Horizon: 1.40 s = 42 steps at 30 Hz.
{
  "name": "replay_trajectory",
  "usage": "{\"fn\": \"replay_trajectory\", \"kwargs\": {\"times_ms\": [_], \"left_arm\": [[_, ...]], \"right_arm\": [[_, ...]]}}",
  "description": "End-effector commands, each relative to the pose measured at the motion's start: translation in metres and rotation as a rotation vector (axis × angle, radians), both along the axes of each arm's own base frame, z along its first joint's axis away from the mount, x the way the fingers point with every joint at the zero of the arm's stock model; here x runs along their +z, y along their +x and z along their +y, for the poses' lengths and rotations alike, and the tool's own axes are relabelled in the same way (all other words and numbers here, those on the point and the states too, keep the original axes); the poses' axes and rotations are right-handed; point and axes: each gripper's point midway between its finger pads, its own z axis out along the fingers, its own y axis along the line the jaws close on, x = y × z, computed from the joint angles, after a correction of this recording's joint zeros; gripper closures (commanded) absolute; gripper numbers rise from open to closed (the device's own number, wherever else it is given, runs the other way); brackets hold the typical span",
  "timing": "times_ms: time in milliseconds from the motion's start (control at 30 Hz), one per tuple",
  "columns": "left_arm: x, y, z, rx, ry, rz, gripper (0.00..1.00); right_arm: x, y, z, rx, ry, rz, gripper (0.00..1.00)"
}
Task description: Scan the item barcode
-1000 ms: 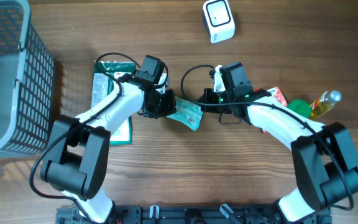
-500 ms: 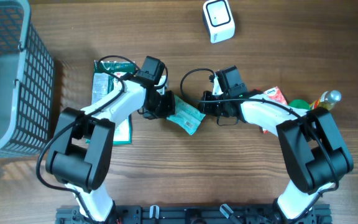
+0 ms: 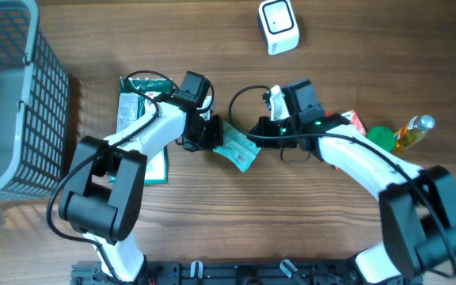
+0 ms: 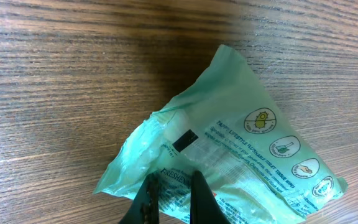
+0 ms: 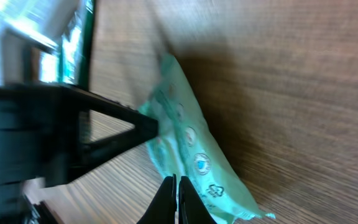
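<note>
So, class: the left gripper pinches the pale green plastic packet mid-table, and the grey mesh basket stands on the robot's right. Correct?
No. The overhead view shows the grey mesh basket on the robot's left, not its right. The rest holds: the left gripper pinches the pale green plastic packet mid-table.

Spread out as a brown wooden tabletop (image 3: 236,237), dark grain running side to side, evenly lit, shadows soft.
</note>
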Motion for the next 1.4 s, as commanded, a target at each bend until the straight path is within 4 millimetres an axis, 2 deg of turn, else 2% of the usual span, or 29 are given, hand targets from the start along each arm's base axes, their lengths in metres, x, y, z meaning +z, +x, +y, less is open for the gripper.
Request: {"fn": "replay_trajectory", "kwargs": {"times_ms": [0, 67, 167, 200, 300, 367, 500, 567, 700, 800, 867, 900, 967, 1033, 1067, 1100, 1167, 1300, 1367], "left_arm": [[-0.031, -0.013, 0.009, 0.001, 0.066, 0.067, 0.96], [-0.031, -0.013, 0.009, 0.001, 0.067, 0.067, 0.96], [-0.031, -0.013, 0.009, 0.001, 0.066, 0.067, 0.96], [-0.031, -0.013, 0.009, 0.001, 0.066, 0.067, 0.96], [-0.031, -0.015, 0.010, -0.004, 0.069, 0.072, 0.96], [-0.023, -0.009, 0.010, -0.055, 0.062, 0.030, 0.96], [0.023, 0.019, 0.015, -0.016, 0.035, -0.078, 0.96], [0.034, 0.020, 0.025, 0.038, 0.077, -0.095, 0.96], [0.028, 0.000, 0.034, 0.051, 0.133, -0.015, 0.95], [0.022, -0.014, 0.028, 0.036, 0.145, 0.020, 0.92], [0.017, -0.026, 0.020, 0.022, 0.151, 0.039, 0.88], [0.015, -0.030, 0.015, 0.015, 0.153, 0.045, 0.85], [0.014, -0.036, 0.004, -0.014, 0.153, 0.041, 0.84], [0.015, -0.039, -0.004, -0.037, 0.148, 0.030, 0.84], [0.015, -0.038, -0.007, -0.045, 0.143, 0.020, 0.83], [0.015, -0.036, -0.010, -0.049, 0.138, 0.008, 0.83], [0.012, -0.034, -0.011, -0.017, 0.132, 0.000, 0.82], [0.004, -0.023, -0.006, 0.009, 0.156, -0.060, 0.80], [0.004, -0.016, -0.003, 0.019, 0.173, -0.095, 0.80]], "right_arm": [[-0.037, -0.014, -0.002, 0.009, -0.040, 0.106, 0.96], [-0.069, -0.018, -0.018, -0.093, -0.138, 0.206, 0.96], [-0.092, -0.021, -0.027, -0.147, -0.181, 0.273, 0.96], [-0.093, -0.021, -0.029, -0.160, -0.186, 0.280, 0.96], [-0.094, -0.021, -0.029, -0.162, -0.188, 0.279, 0.96], [-0.094, -0.021, -0.029, -0.162, -0.188, 0.279, 0.96], [-0.093, -0.020, -0.028, -0.161, -0.186, 0.276, 0.94], [-0.093, -0.020, -0.028, -0.161, -0.185, 0.275, 0.94], [-0.092, -0.016, -0.026, -0.162, -0.175, 0.258, 0.89], [-0.091, -0.014, -0.025, -0.160, -0.169, 0.251, 0.83], [-0.089, -0.011, -0.024, -0.154, -0.163, 0.235, 0.82], [-0.082, -0.009, -0.017, -0.116, -0.132, 0.221, 0.79], [-0.049, -0.008, 0.002, -0.018, -0.032, 0.188, 0.74], [-0.014, 0.002, 0.004, 0.018, -0.018, 0.084, 0.71], [-0.009, 0.011, -0.004, -0.015, -0.068, 0.027, 0.70], [-0.010, 0.022, -0.019, -0.071, -0.156, -0.024, 0.68], [-0.019, 0.026, -0.031, -0.108, -0.227, -0.036, 0.66], [-0.041, 0.017, -0.035, -0.124, -0.249, 0.034, 0.65], [-0.052, 0.005, -0.034, -0.148, -0.227, 0.108, 0.66]]}}
